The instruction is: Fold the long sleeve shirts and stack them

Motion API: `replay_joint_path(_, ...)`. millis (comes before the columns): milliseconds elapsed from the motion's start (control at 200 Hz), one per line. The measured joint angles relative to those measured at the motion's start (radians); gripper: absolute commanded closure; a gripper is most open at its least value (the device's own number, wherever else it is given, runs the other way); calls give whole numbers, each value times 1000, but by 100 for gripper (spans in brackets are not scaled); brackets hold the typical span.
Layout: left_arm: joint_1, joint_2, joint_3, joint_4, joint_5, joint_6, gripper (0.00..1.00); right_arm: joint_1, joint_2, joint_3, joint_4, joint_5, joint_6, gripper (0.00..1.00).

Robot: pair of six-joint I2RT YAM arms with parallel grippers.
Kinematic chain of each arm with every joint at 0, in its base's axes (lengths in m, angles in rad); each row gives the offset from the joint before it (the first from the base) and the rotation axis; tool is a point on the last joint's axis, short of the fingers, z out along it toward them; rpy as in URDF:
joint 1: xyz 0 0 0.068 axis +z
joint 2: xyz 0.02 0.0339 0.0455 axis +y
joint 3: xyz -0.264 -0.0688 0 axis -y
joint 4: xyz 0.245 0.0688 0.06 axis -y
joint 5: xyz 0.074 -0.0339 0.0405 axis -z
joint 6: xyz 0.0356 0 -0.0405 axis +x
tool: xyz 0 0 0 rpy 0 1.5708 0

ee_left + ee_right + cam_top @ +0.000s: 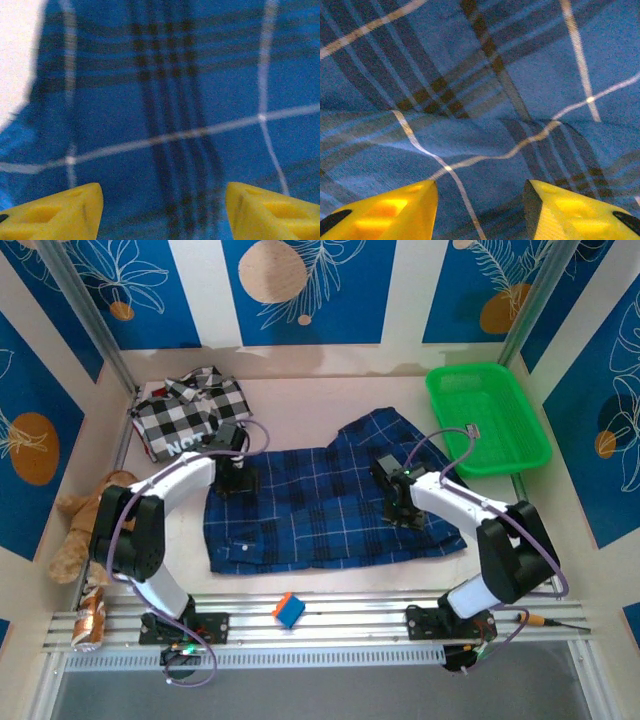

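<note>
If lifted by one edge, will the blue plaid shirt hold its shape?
Probably not: the blue plaid shirt lies limp with soft creases, so it should sag. It looks thin, likely light. Pushed, it would probably bunch, not slide.

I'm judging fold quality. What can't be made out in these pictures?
- Black-and-white checked cloth shirt: white lettering, top view, cut off by the left arm, too small.
- Dark blue plaid cloth shirt: sleeves, top view, hidden in the folds.
- Left gripper: left wrist view, blurred; contact with cloth unclear.

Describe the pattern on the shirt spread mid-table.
The shirt is dark blue plaid with thin light lines; best in the right wrist view.
</note>
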Motion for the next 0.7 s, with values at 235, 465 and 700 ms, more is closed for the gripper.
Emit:
replay_joint_path(235, 130, 83, -13, 83, -1, -22, 35, -44, 151, 25, 44, -21, 19, 54)
replay_joint_path(465, 167, 104, -18, 123, 1, -26, 26, -57, 147, 28, 42, -29, 18, 47)
replay_joint_path(700, 192, -161, -123, 138, 79, -86, 17, -57, 82, 40, 69, -40, -39, 32)
